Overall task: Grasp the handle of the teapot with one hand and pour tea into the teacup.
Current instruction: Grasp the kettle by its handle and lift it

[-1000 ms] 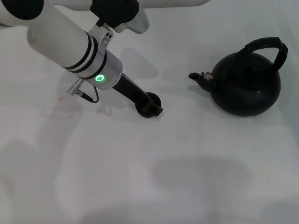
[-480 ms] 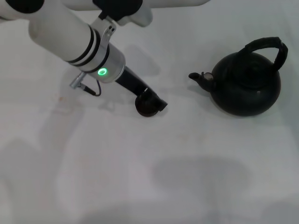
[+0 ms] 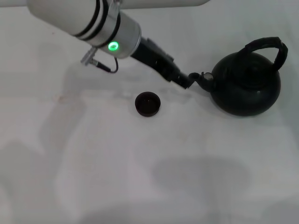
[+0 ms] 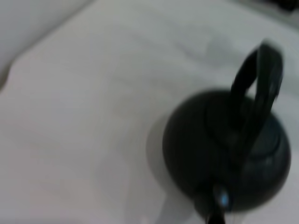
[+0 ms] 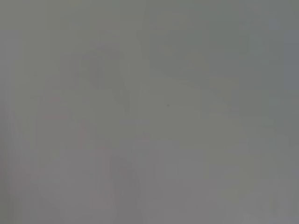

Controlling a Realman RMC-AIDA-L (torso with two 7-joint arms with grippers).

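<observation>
The black teapot (image 3: 245, 86) stands on the white table at the right, its spout (image 3: 198, 78) pointing left. Its arched handle (image 3: 267, 45) stands upright over the lid. The small dark teacup (image 3: 148, 103) sits alone on the table, left of the teapot and apart from it. My left gripper (image 3: 181, 78) hangs just left of the spout tip, above and right of the cup. The left wrist view shows the teapot (image 4: 229, 154) and its handle (image 4: 259, 88) from close by. My right gripper is out of view; its wrist view shows only bare grey surface.
The white table (image 3: 140, 177) carries nothing else. My left arm's white forearm (image 3: 79, 16) with a green light crosses the back left, above the table.
My left gripper has lifted away from the teacup and swung right and back to the teapot's spout. The cup now stands uncovered in the same place. The teapot has not moved.
</observation>
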